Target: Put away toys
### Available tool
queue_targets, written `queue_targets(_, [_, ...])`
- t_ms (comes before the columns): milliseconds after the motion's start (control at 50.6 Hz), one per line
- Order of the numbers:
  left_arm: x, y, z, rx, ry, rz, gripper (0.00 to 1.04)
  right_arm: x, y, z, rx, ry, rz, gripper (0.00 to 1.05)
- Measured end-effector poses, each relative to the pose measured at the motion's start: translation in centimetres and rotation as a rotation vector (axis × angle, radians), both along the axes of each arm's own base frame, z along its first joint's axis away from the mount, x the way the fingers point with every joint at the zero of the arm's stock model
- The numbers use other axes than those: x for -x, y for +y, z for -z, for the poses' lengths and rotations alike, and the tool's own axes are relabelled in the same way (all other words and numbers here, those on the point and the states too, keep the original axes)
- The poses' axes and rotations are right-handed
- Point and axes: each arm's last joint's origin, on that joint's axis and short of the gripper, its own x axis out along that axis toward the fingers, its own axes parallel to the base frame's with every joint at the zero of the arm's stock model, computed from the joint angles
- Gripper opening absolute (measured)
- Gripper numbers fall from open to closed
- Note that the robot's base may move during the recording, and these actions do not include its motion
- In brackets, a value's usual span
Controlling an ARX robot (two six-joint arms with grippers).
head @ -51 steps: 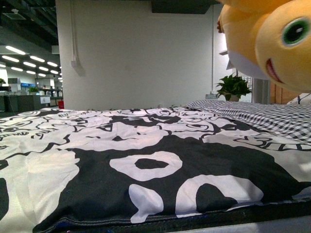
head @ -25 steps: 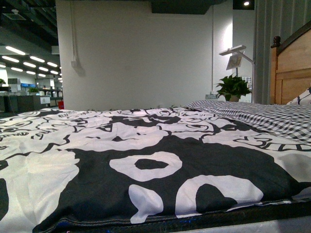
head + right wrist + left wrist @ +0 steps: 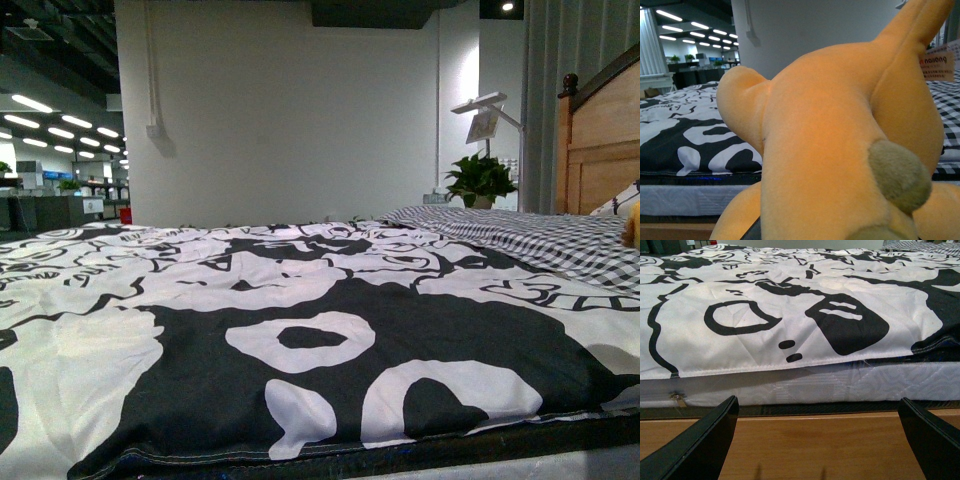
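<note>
The orange-yellow plush toy [image 3: 830,150] fills most of the right wrist view, with an olive-green patch and a paper tag near its raised limb. My right gripper is shut on it, and the toy hides the jaws except a dark sliver of one finger [image 3: 754,234]. In the front view only an orange edge of the plush toy [image 3: 632,232] shows at the far right, over the checked sheet. My left gripper [image 3: 815,450] is open and holds nothing. It hangs low, facing the side of the bed, in front of its wooden side rail.
A black-and-white patterned quilt [image 3: 300,340] covers the bed, with a checked sheet [image 3: 540,235] towards the wooden headboard [image 3: 600,140]. The white mattress side [image 3: 815,385] faces the left wrist. A potted plant [image 3: 480,180] and a lamp [image 3: 485,110] stand behind the bed.
One second ago the plush toy hung large at the front view's top right. Half a second ago it was out of that view, and now a sliver shows low at the right edge.
</note>
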Motion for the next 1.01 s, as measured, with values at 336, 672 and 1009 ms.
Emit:
queue_targets(336, [0.00, 0.02, 0.00, 0.000, 0.000, -0.006, 0.99, 0.08, 0.06, -0.06, 0.009, -0.009, -0.008, 0.20])
queue_targets(672, [0.00, 0.00, 0.01, 0.000, 0.001, -0.002, 0.99, 0.10, 0.02, -0.08, 0.008, -0.011, -0.001, 0.20])
queue_targets(1009, [-0.01, 0.00, 0.01, 0.000, 0.001, -0.002, 0.99, 0.10, 0.02, -0.08, 0.009, -0.011, 0.000, 0.20])
